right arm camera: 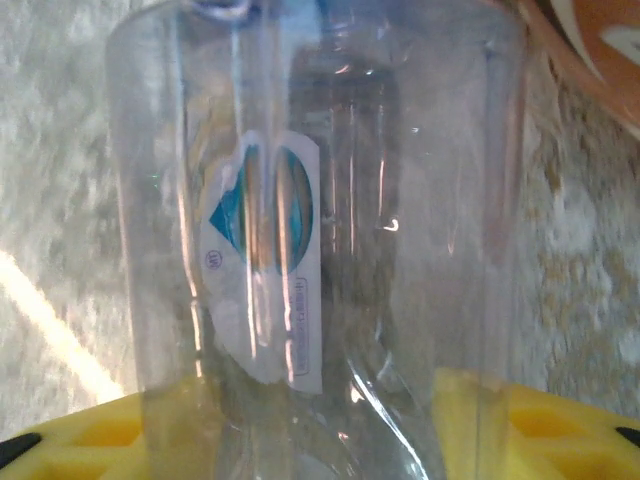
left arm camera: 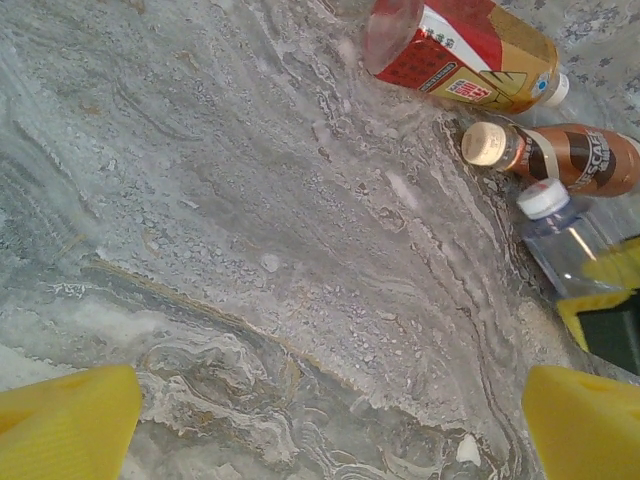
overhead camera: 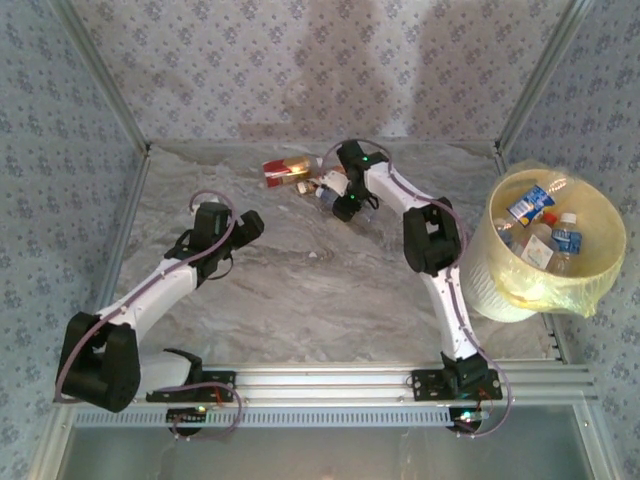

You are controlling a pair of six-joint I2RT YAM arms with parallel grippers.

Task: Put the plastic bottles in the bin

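At the far middle of the table my right gripper [overhead camera: 344,203] is closing on a clear plastic bottle with a white cap [overhead camera: 328,196]. In the right wrist view this clear bottle [right arm camera: 330,200] stands between the yellow fingers [right arm camera: 540,430]. Beside it lie a red-labelled bottle [overhead camera: 285,170] and a brown-labelled bottle [overhead camera: 310,186]. My left gripper [overhead camera: 245,228] hangs open over bare table, to the left of the three bottles. Its wrist view shows the red bottle [left arm camera: 455,50], the brown one [left arm camera: 570,155] and the clear one [left arm camera: 570,235]. The bin [overhead camera: 480,285] stands at the right.
Several bottles [overhead camera: 540,230] lie inside the bin on its yellowish bag. Patterned walls and metal posts enclose the marble table [overhead camera: 300,300] on three sides. The arm bases sit on a rail at the near edge.
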